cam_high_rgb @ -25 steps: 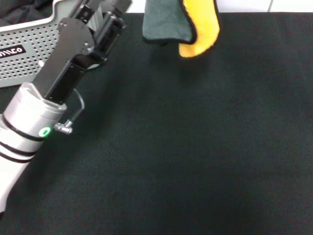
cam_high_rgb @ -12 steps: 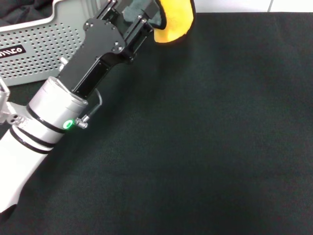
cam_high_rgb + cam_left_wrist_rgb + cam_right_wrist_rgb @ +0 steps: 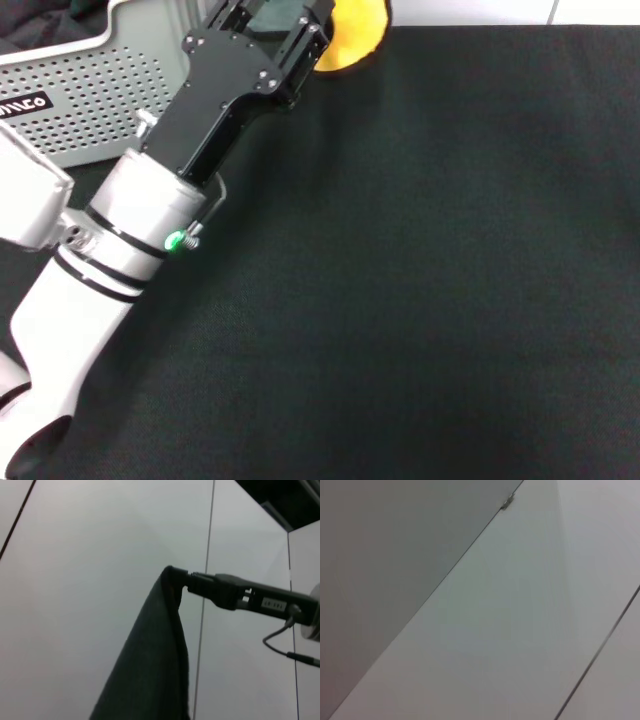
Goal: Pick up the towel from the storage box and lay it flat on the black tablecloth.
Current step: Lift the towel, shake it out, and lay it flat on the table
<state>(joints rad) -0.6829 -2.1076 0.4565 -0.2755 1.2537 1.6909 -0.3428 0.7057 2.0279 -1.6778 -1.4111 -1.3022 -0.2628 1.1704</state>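
The left hand [image 3: 285, 15] is reaching farther along the far edge of the black tablecloth [image 3: 420, 260], toward the towel [image 3: 355, 35] hanging there; its grip cannot be told.

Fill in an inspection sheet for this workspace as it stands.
Surface: tablecloth lies flat across the table.
Job's things: towel hangs at the far edge, not yet laid down; box sits at the far left.
Clutter: black fabric bundled in the box.
Grippers: left gripper is raised beside the towel; right gripper is shut on the towel's top corner, shown in the left wrist view.
Cables: a thin cable loops under the right wrist; a short loop sits at the left wrist.
Surroundings: pale wall panels; a dark fixture at the upper right of the left wrist view.
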